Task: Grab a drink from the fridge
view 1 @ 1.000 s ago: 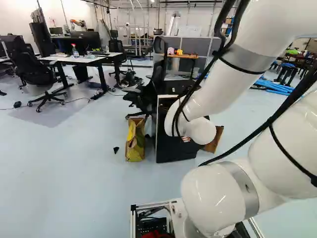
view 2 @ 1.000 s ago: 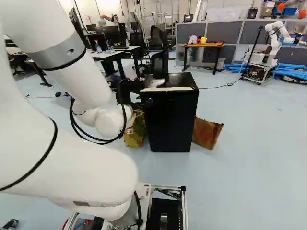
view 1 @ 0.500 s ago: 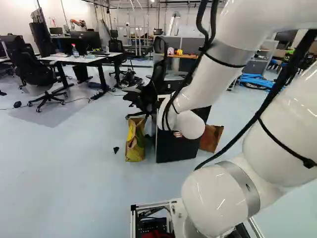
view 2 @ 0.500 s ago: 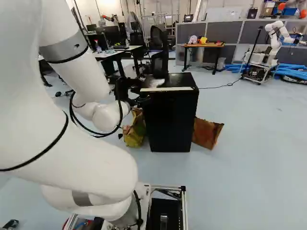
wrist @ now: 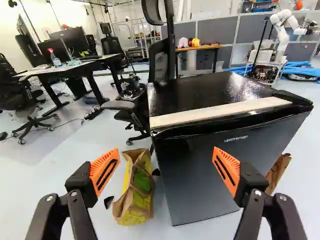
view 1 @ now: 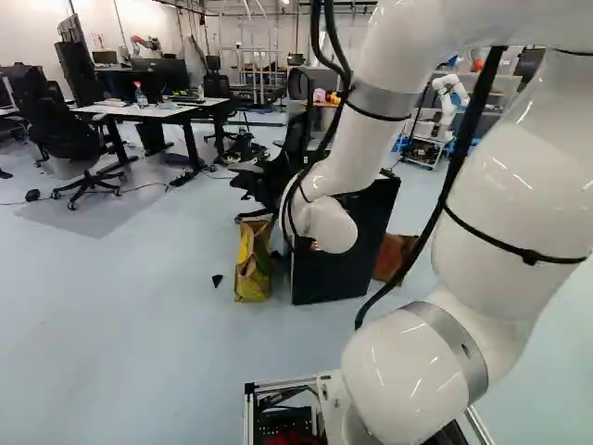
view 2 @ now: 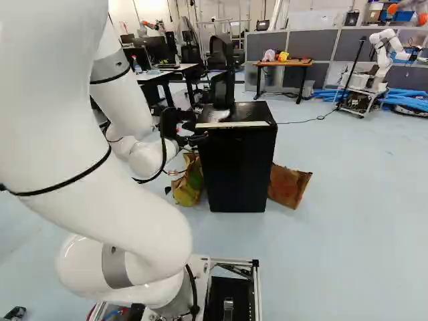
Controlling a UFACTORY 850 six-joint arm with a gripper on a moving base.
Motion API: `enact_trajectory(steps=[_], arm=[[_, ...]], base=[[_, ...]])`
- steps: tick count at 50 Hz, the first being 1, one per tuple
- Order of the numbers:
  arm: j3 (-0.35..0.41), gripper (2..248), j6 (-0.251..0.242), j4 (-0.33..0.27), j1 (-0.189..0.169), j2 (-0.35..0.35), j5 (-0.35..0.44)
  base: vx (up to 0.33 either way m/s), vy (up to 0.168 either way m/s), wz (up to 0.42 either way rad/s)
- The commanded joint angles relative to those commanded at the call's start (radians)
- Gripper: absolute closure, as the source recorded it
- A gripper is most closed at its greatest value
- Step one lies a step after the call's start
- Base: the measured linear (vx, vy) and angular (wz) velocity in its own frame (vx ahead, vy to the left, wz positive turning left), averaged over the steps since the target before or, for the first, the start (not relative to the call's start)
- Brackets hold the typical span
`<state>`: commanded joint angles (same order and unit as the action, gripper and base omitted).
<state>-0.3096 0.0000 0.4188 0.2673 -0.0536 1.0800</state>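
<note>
Right base view: fridge (view 2: 237, 167), door shut
Left of fridge: paper bag (view 2: 189, 184)
Right of fridge: brown cardboard (view 2: 287, 186)
Behind fridge: black chair (view 2: 222, 89)
Gripper (view 2: 190, 140): released, near fridge

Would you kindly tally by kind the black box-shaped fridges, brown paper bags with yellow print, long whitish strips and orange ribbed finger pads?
Fridge: 1
Yellow-printed bag: 1
Whitish strip: 1
Orange pads: 2
Total: 5

Robotics lab | desk (view 1: 134, 111) and monitors (view 1: 167, 70) standing upper left, left base view | another robot (view 2: 383, 59) perching on cart (view 2: 358, 102), upper right, right base view
</note>
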Motion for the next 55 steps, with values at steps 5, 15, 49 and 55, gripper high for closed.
enact_trajectory(steps=[5,15,49,55], arm=[[-0.018,3,0.000,0.029,0.015,-0.030,0.023],[-0.050,3,0.000,0.088,0.045,-0.087,0.072],[-0.149,3,0.000,0.289,0.133,-0.262,0.234],[-0.167,3,0.000,0.324,0.145,-0.292,0.256]], base=[[0.000,0.000,0.000],[0.000,0.000,0.000],[0.000,0.000,0.000],[0.000,0.000,0.000]])
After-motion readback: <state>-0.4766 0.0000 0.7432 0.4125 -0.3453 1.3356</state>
